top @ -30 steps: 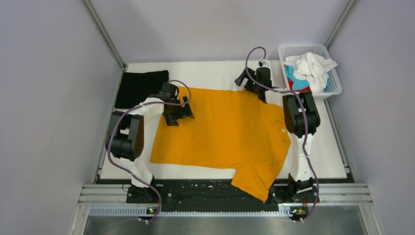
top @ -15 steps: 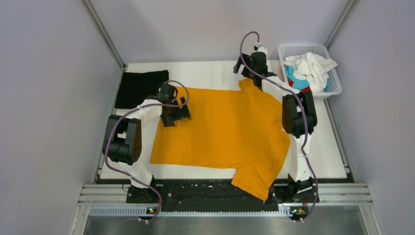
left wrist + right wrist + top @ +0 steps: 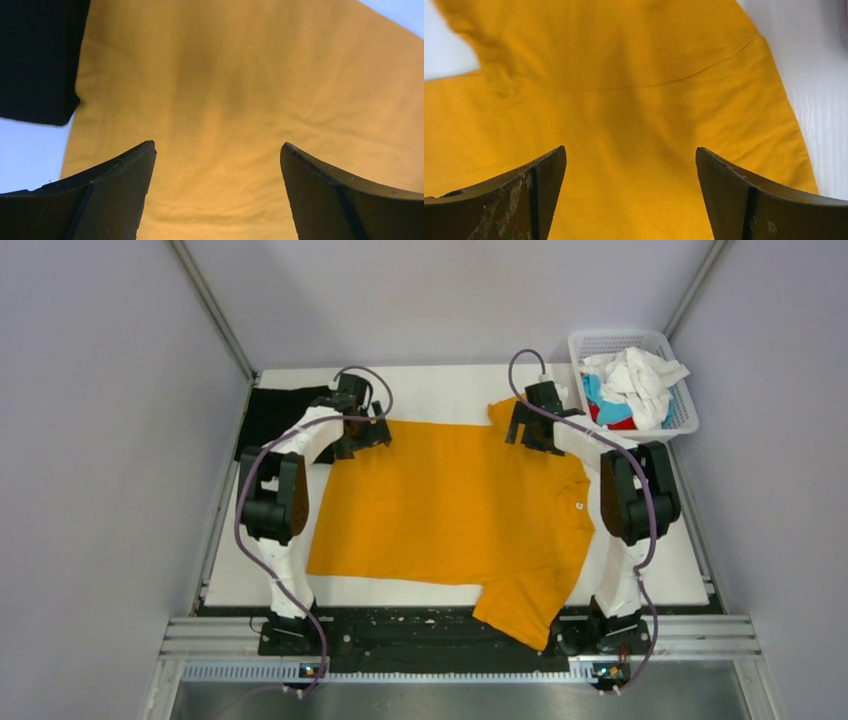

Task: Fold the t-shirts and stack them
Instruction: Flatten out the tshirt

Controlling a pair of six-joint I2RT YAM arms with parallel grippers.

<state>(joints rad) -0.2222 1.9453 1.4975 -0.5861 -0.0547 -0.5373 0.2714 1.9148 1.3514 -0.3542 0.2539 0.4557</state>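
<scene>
Both arms have shifted since half a second ago: the left gripper (image 3: 362, 433) has travelled toward the far edge of the worktop (image 3: 440, 385), and the right gripper (image 3: 530, 430) has drawn back from the far edge onto the cloth.

From the top camera, the left arm reaches far forward, its elbow raised, and its gripper sits over the far-left corner of the mustard-orange t-shirt (image 3: 450, 510). The right arm bends likewise, with its gripper over the shirt's far sleeve. The shirt lies spread flat across the middle of the white worktop, its white neck label (image 3: 578, 507) toward the right, and its near sleeve hangs over the near edge. A folded black t-shirt (image 3: 268, 418) lies at the far-left corner, beside the orange hem. A white mesh basket (image 3: 600, 340) at the far right holds a white t-shirt (image 3: 635, 375), a light-blue one (image 3: 596, 390) and a red one (image 3: 615, 420). Plain pale walls and metal frame rails enclose the space.

From the left wrist, the left gripper (image 3: 217, 150) stands spread wide above orange cloth and grips nothing; the black t-shirt (image 3: 35, 60) and bare worktop (image 3: 25, 155) show at the left.

From the right wrist, the right gripper (image 3: 630, 152) is also spread wide and holds nothing, above the sleeve seam of the orange shirt (image 3: 624, 100), with white worktop (image 3: 814, 75) at the right.
</scene>
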